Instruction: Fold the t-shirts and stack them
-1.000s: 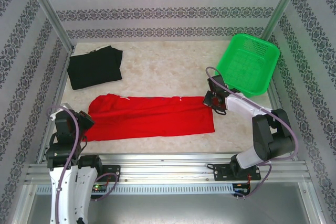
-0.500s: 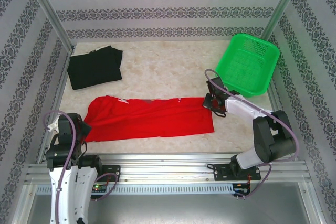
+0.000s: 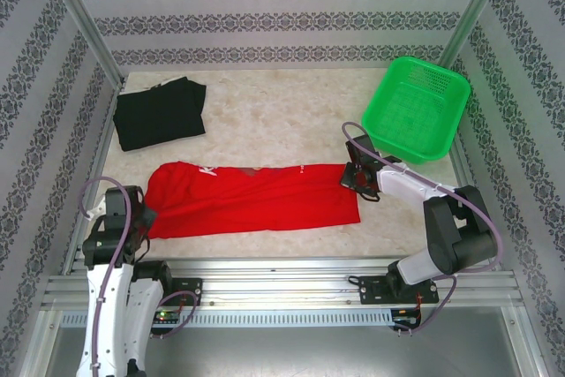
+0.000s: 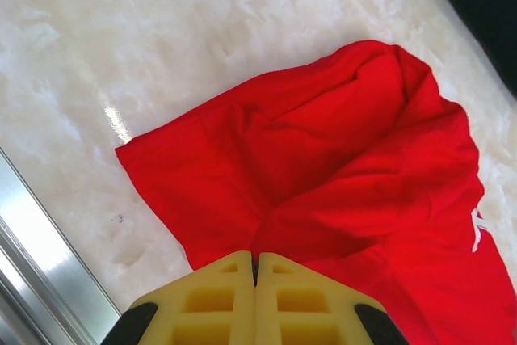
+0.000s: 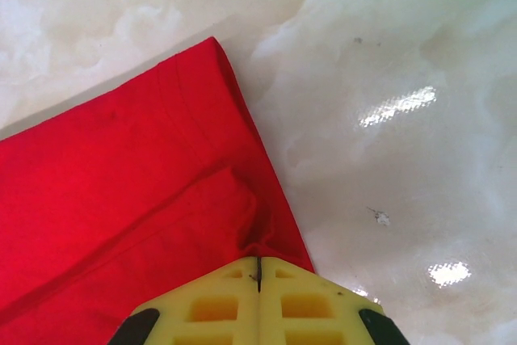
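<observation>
Showing both grippers clamped on opposite ends of the red t-shirt (image 3: 256, 196). The left gripper (image 4: 255, 260) pinches the bunched end directly ahead of its fingertips. The right gripper (image 5: 258, 264) pinches a puckered edge near the corner at its tips. The shirt lies as a long band on the table (image 3: 282, 112) between the two grippers. The black t-shirt (image 3: 159, 114), folded, lies beyond the left gripper, well apart from it.

Risks: each hold is a small pinch near an edge, so an uneven pull may slip the cloth free. Bunching at the left gripper may carry creases into the fold. The green basket (image 3: 381, 94), just beyond the right gripper, could be struck by a wide swing.

Writing: a fragment of white lettering (image 4: 475, 228) shows on the cloth ahead of the left gripper, too little to read.
</observation>
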